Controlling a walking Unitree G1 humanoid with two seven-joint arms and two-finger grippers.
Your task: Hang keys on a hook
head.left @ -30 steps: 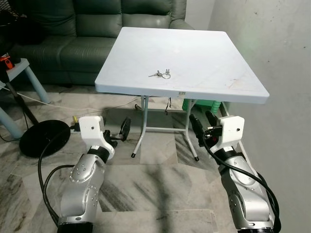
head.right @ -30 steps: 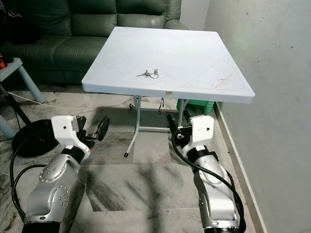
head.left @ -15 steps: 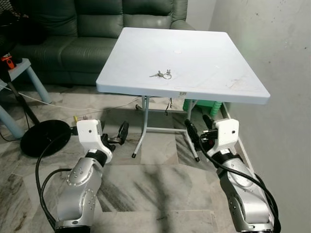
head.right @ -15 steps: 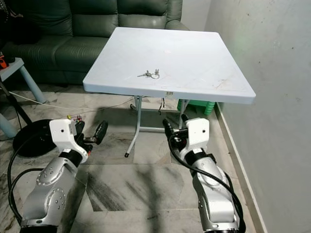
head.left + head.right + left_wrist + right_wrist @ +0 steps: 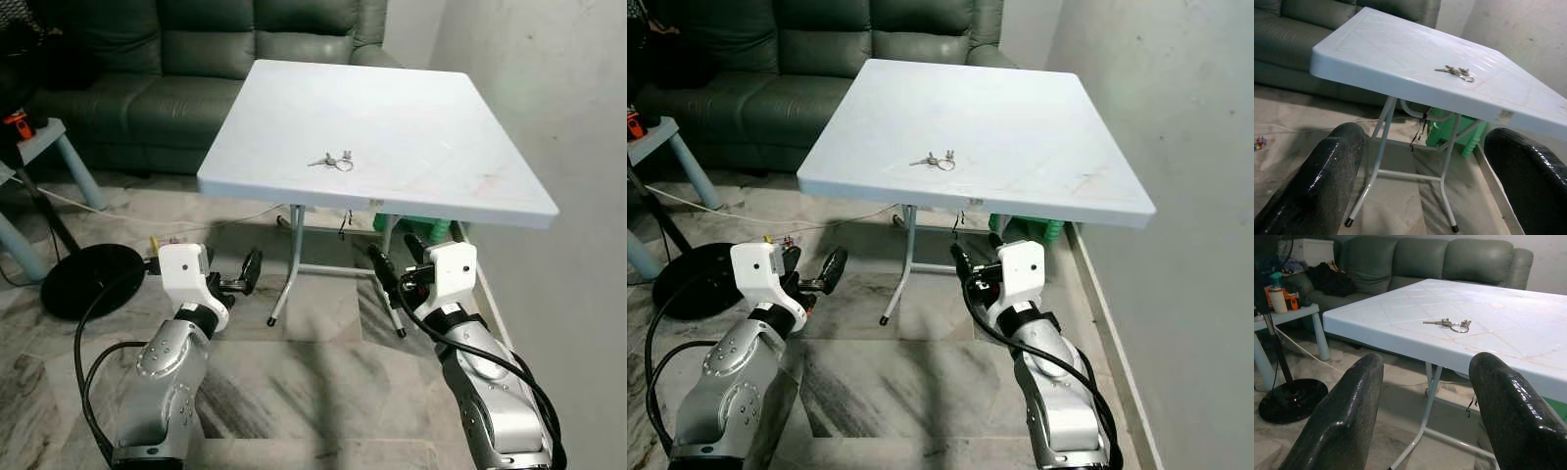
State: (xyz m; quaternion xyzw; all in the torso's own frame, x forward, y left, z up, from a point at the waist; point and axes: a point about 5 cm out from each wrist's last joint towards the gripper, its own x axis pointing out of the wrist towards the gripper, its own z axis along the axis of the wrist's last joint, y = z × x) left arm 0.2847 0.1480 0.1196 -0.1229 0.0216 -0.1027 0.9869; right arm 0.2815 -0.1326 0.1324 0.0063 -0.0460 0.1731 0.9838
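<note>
Approach continued: both arms have been drawn nearer the table than a second ago; the keys lie unmoved.

The key bunch on its ring rests near the table's front edge, toward the left side, well apart from both grippers. The left gripper and right gripper are held above tabletop height, fingers spread and empty, probably in readiness for a reach. No hook or container is seen.

Soft, even daylight, sharp head views; worktop sheens pale, near black fingers blur, glossy highlights.
</note>
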